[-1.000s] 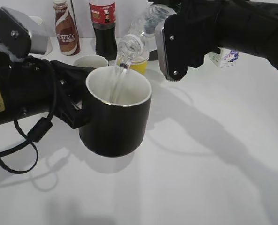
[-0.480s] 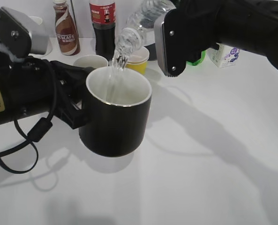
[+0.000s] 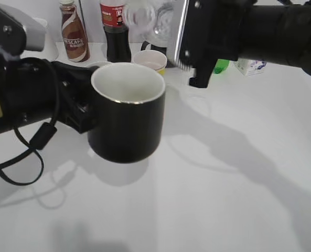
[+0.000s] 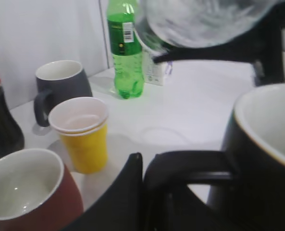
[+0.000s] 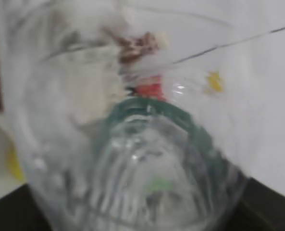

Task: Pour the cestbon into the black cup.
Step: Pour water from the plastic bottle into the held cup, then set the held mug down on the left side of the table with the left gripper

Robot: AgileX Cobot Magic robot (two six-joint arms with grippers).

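The black cup [image 3: 126,113] is glossy with a white inside, and my left gripper [image 3: 79,110] holds it up by its handle. In the left wrist view the black cup [image 4: 267,159] is at the right, and my left gripper [image 4: 143,166] is shut on its loop handle. The cestbon [image 3: 147,18] is a clear ribbed bottle, blurred, held in my right gripper [image 3: 186,34] above and behind the cup. No water stream shows. The cestbon fills the right wrist view [image 5: 132,144] and the jaws show at both bottom corners. It also shows at the top of the left wrist view [image 4: 204,19].
At the back stand a Nescafe bottle [image 3: 74,31], a cola bottle [image 3: 115,31], a yellow paper cup [image 4: 82,132], a green soda bottle [image 4: 125,48], a grey mug [image 4: 60,86], a maroon mug [image 4: 22,192] and a small carton [image 3: 249,65].
The bottle has tipped back away from the cup, and the stream of water has stopped. The black cup has shifted slightly left and up.
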